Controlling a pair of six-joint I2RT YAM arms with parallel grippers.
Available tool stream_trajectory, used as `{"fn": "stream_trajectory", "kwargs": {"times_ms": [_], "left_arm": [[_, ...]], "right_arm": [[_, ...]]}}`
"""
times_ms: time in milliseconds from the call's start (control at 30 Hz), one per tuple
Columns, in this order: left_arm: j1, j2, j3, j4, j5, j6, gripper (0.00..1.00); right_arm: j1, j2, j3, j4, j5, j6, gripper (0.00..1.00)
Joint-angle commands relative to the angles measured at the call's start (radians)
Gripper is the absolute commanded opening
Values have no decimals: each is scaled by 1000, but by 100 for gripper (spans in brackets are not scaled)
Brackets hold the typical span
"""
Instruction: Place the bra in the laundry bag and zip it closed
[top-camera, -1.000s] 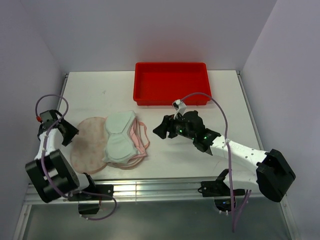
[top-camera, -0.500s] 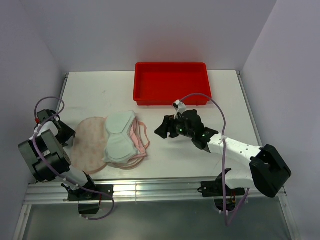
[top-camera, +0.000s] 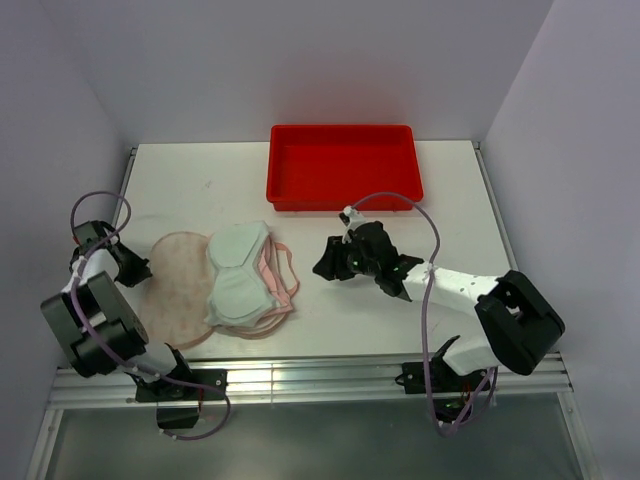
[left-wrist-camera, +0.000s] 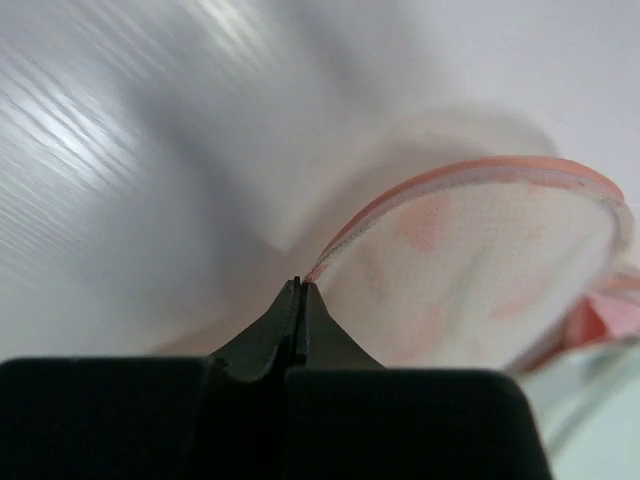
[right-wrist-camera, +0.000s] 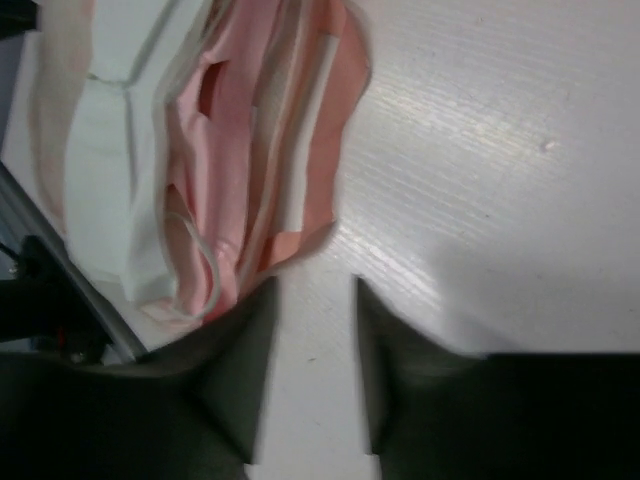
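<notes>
Got the left claw (left-wrist-camera: 298, 290) clamped fully shut, tips right on the pink zip edging of the laundry bag (top-camera: 172, 288); can't tell if any fabric's actually pinched; got the right claw (right-wrist-camera: 313, 290) roughly half open, holding nothing, hanging over bare table (top-camera: 470, 200) just beside the bra (top-camera: 238, 270) and its pink straps; found the bag near the left-front edge, bra draped over its right side, not inside; plenty of free room right of the bra and up toward the red tray (top-camera: 343, 165) at the back edge; counted one bag, one bra, one tray, two claws.
</notes>
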Motion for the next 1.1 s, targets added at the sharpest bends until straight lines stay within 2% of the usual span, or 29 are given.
{"fn": "stream_trajectory", "kwargs": {"times_ms": [0, 67, 133, 167, 333, 467, 567, 800, 1067], "left_arm": [[-30, -163, -53, 57, 161, -78, 0], [-45, -259, -99, 77, 232, -111, 0], [-62, -317, -125, 93, 258, -148, 0], [-80, -371, -151, 97, 287, -160, 0], [-151, -507, -180, 116, 329, -228, 0], [-197, -594, -141, 84, 338, -237, 0], [-252, -640, -137, 81, 337, -261, 0], [-367, -717, -127, 87, 304, -338, 0], [-599, -722, -170, 251, 208, -491, 0]], "right_arm": [[-3, 49, 18, 42, 29, 8, 30], [-2, 76, 27, 46, 28, 14, 19], [0, 121, 36, 48, 35, 19, 19], [1, 136, 46, 48, 41, 24, 20], [0, 268, 136, 13, 81, 36, 37], [-2, 357, 202, 3, 71, 42, 38], [20, 426, 259, 23, 63, 65, 37], [61, 570, 391, 34, 23, 65, 21], [103, 650, 544, -23, -32, -1, 19]]}}
